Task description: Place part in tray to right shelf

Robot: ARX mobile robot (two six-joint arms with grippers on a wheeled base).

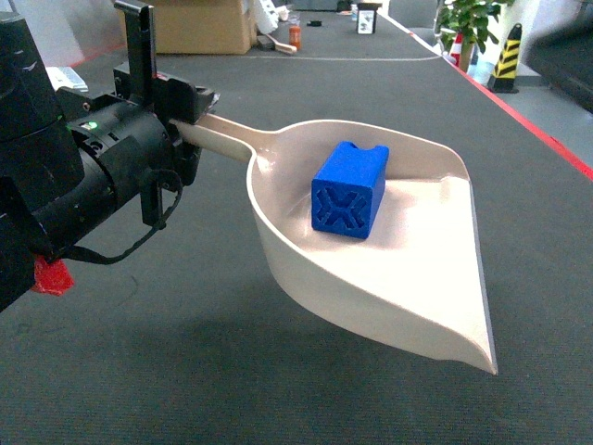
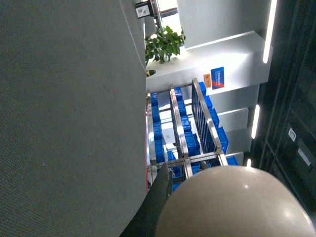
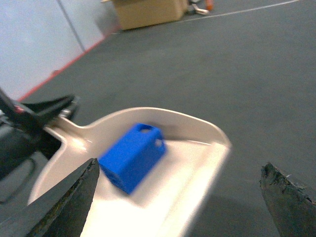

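Note:
The beige tray (image 1: 408, 269) hangs above the grey floor, lip toward the lower right. My left gripper (image 1: 188, 113) is shut on the tray's handle (image 1: 227, 137). The blue part (image 1: 349, 189) rests inside the tray near its back wall, X-ribbed end facing the head camera. In the right wrist view the part (image 3: 132, 156) lies in the tray (image 3: 192, 163), and my right gripper (image 3: 180, 165) is open just in front, its jaws wide apart and holding nothing. The left wrist view shows one dark finger (image 2: 160, 197) against the tray's rounded back (image 2: 237, 202), with a silver steel shelf (image 2: 182, 143) far beyond.
Blue crates (image 2: 160, 131) fill the distant rack. A cardboard box (image 1: 199, 23) stands at the back of the floor, with a plant (image 1: 473, 23) and a yellow-black bollard (image 1: 507, 57) at the back right. A red floor line (image 1: 547, 139) runs along the right.

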